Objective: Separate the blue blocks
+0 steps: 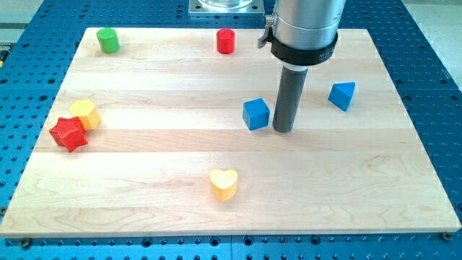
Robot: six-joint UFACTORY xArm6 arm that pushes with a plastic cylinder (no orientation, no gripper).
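Note:
A blue cube [255, 113] lies near the board's middle. A blue triangular block [342, 95] lies to the view's right of it, well apart. My tip [284, 130] rests on the board between them, just right of the blue cube and close to it, with a narrow gap. The rod rises from the tip to the arm's grey cylinder at the view's top.
A green cylinder [108, 40] stands at the top left and a red cylinder [226, 41] at the top middle. A yellow hexagonal block [85, 113] touches a red star [68, 133] at the left. A yellow heart [224, 183] lies at the bottom middle. The wooden board [375, 180] lies on a blue perforated table.

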